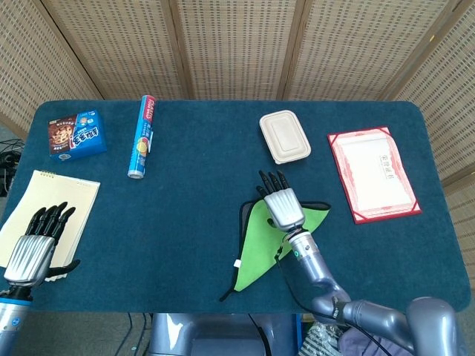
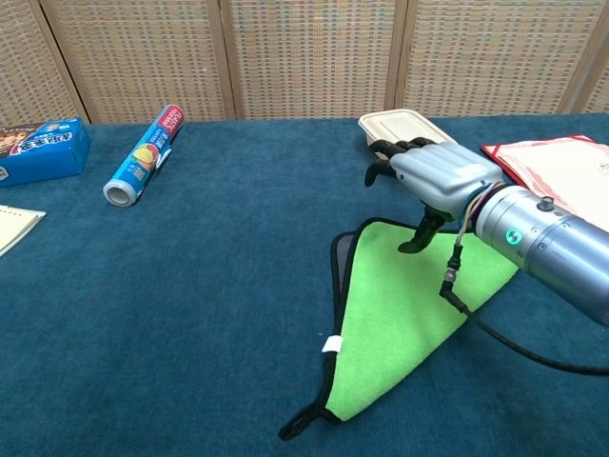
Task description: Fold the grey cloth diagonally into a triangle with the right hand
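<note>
I see the cloth (image 2: pixel 400 314) lying folded into a green triangle with a grey edge, near the middle of the worktop (image 1: pixel 193 193). My right robot hand (image 2: pixel 433 176) hovers above its far corner, fingers spread and holding nothing. My left robot hand (image 1: pixel 33 245) rests open at the near left, over a notepad (image 1: pixel 52 204). A lidded food box (image 1: pixel 284 136) sits farther back.
</note>
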Robot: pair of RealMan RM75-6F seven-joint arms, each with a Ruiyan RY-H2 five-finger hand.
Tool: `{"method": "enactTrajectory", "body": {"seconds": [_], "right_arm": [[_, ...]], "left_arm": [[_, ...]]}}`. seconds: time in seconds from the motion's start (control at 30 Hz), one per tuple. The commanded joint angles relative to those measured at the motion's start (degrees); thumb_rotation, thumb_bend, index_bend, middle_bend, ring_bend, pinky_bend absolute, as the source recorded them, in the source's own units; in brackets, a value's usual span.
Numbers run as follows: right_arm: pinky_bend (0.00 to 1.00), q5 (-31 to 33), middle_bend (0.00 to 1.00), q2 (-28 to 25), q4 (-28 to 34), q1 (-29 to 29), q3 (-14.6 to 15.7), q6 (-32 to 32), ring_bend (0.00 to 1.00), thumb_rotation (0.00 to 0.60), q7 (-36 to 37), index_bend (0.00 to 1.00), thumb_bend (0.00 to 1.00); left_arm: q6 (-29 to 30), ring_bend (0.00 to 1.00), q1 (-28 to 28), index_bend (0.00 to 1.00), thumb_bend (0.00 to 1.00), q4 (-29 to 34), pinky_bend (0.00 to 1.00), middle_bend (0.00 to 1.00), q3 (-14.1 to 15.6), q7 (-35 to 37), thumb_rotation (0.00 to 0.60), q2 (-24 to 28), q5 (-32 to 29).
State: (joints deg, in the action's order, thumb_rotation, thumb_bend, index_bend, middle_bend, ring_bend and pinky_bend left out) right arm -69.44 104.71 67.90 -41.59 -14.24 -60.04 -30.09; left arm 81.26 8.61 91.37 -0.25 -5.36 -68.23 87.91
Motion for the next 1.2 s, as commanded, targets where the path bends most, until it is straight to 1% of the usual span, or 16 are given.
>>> {"method": "enactTrajectory", "body": {"seconds": [0.03, 0.23, 0.37, 0.47, 0.67, 0.8, 0.9, 0.93, 1.0, 1.03, 1.2], "right_arm": [[0.00, -0.03, 0.00, -0.48, 0.46, 0.17, 0.00, -0.49, 0.00, 0.600, -0.24, 0.21, 0.19], [0.00, -0.78, 0.00, -2.90, 3.72, 0.92, 0.24, -2.47, 0.00, 0.600, -0.94, 0.21, 0.19], [0.00, -2.11, 0.00, -5.10, 6.60, 2.11, 0.75, -5.11, 0.00, 0.600, -1.83, 0.21, 0.18], [0.00, -2.67, 0.00, -8.34, 11.01, 4.15, 2.00, -7.18, 0.00, 0.600, -3.10, 0.21, 0.17], [0.00, -5.33, 0.00, -16.15, 20.56, 9.01, 6.05, -11.29, 0.00, 0.600, -3.46, 0.17, 0.14], [0.00, -8.17, 0.00, -21.63, 24.92, 13.26, 10.34, -14.31, 0.00, 0.600, -1.52, 0.13, 0.12], [0.00, -9.83, 0.00, -23.87, 25.87, 15.80, 12.74, -16.37, 0.00, 0.600, -0.30, 0.11, 0.11], [0.00, -10.11, 0.00, -24.15, 25.90, 16.29, 13.13, -16.84, 0.00, 0.600, -0.01, 0.11, 0.11], [0.00, -11.58, 0.00, -25.26, 25.79, 18.69, 15.00, -19.31, 0.00, 0.600, 1.82, 0.10, 0.11], [0.00, -12.78, 0.00, -25.81, 25.25, 20.07, 16.04, -20.88, 0.00, 0.600, 3.05, 0.09, 0.11], [0.00, -15.14, 0.00, -27.23, 22.52, 24.20, 18.64, -25.27, 0.00, 0.600, 6.08, 0.06, 0.09]], "left_arm": [[0.06, 0.00, -0.01, 0.00, 0.12, 0.01, 0.00, 0.00, -0.02, 0.05, 0.600, -0.01, 0.01], [0.23, 0.00, -0.08, 0.00, 0.12, -0.05, 0.00, 0.00, -0.14, 0.12, 0.600, 0.07, -0.15], [0.34, 0.00, -0.12, 0.00, 0.12, -0.02, 0.00, 0.00, -0.32, 0.40, 0.600, 0.21, -0.39], [0.26, 0.00, -0.11, 0.00, 0.12, 0.04, 0.00, 0.00, -0.31, 0.54, 0.600, 0.32, -0.43], [0.50, 0.00, -0.26, 0.00, 0.12, 0.42, 0.00, 0.00, -0.25, 0.63, 0.600, 0.67, -0.36], [0.82, 0.00, -0.44, 0.00, 0.12, 0.93, 0.00, 0.00, -0.28, 0.78, 0.600, 1.14, -0.36], [0.85, 0.00, -0.50, 0.00, 0.12, 1.14, 0.00, 0.00, -0.16, 0.70, 0.600, 1.30, -0.24], [0.87, 0.00, -0.50, 0.00, 0.12, 1.18, 0.00, 0.00, -0.15, 0.67, 0.600, 1.32, -0.20], [0.99, 0.00, -0.56, 0.00, 0.12, 1.32, 0.00, 0.00, -0.03, 0.53, 0.600, 1.39, 0.02], [1.04, 0.00, -0.61, 0.00, 0.12, 1.40, 0.00, 0.00, 0.02, 0.48, 0.600, 1.44, 0.10], [1.07, 0.00, -0.72, 0.00, 0.12, 1.56, 0.00, 0.00, 0.08, 0.19, 0.600, 1.60, 0.00]]}}
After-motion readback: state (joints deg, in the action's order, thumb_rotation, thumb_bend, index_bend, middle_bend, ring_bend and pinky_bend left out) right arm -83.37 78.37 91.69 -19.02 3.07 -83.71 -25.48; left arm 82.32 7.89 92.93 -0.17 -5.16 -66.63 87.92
